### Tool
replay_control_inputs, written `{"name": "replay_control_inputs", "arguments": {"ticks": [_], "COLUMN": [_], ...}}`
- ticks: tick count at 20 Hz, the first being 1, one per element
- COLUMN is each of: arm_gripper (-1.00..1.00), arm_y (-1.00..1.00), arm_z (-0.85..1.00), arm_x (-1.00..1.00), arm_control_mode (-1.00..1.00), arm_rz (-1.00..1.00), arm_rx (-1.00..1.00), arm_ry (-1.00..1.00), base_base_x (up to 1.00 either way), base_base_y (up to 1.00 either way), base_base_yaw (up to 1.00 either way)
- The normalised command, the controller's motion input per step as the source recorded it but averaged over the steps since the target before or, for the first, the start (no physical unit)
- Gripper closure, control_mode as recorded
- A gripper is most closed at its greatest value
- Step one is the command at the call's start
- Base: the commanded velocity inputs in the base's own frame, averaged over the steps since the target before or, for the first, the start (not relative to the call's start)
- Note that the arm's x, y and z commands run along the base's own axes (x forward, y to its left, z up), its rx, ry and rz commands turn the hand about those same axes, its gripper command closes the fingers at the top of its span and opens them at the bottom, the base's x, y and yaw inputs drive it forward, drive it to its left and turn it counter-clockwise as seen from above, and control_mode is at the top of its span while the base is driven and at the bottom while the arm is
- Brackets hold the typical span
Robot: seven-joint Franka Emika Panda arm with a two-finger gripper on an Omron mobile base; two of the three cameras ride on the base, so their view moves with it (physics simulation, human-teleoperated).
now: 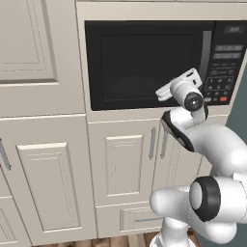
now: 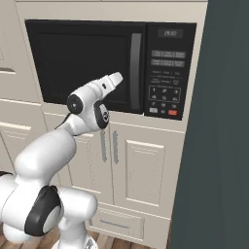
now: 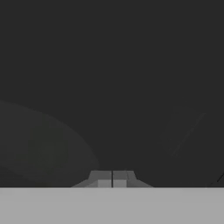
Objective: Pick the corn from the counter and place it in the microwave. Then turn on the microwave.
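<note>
Microwave [image 1: 144, 62]: glossy black casing, dark smooth glass door, matt grey handle [image 2: 135, 70]. Cabinet doors [image 1: 125, 159]: cream painted panels, matt. Floor [image 1: 125, 241]: brown wood planks.

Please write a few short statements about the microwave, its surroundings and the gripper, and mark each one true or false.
1. The microwave door is shut. True.
2. The gripper has its fingers wide apart. False: they are pressed together, with nothing between them.
3. The red button sits low on the keypad, right of the door handle. True.
4. The corn lies on the floor below the cabinets. False: no corn shows there.
5. The cabinet doors under the microwave are closed. True.
</note>
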Motion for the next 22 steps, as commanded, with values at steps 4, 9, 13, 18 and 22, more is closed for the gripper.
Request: {"name": "replay_control_inputs", "arguments": {"ticks": [4, 9, 13, 18, 22], "arm_gripper": [1.0, 1.0, 1.0, 1.0, 1.0], "arm_y": [0.0, 0.0, 0.0, 0.01, 0.03], "arm_z": [0.22, 0.25, 0.21, 0.12, 0.06], "arm_x": [-0.33, -0.33, -0.26, -0.24, -0.23], "arm_control_mode": [-1.0, -1.0, -1.0, -1.0, -1.0], "arm_rz": [0.06, 0.04, 0.03, 0.0, 0.0], "arm_rx": [0.0, 0.0, 0.0, 0.01, 0.01], "arm_ry": [0.04, 0.06, 0.09, 0.14, 0.15], "base_base_x": [0.0, 0.0, 0.0, 0.0, 0.0], "base_base_y": [0.0, 0.0, 0.0, 0.0, 0.0], "base_base_yaw": [0.0, 0.0, 0.0, 0.0, 0.0]}}
